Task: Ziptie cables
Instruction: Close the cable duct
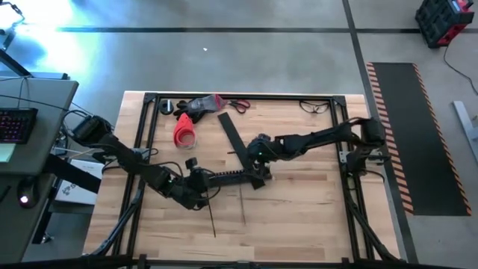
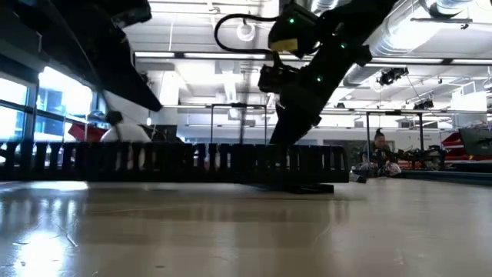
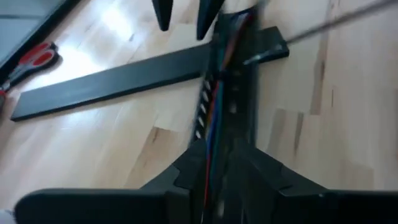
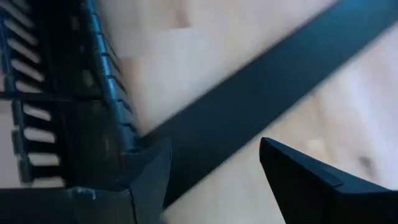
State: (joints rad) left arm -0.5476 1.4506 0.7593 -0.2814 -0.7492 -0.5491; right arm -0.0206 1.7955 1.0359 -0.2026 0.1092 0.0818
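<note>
The worktop carries a slotted channel mid-table, cables laid inside it. The left gripper hovers above the channel's end, slightly open; the right gripper hovers spread and empty over the far end, beside a flat strip.

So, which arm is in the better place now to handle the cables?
Probably the left. The left gripper sits at the slotted channel, with the cables running straight ahead between its fingers. The right gripper is open over the flat black strip.
</note>
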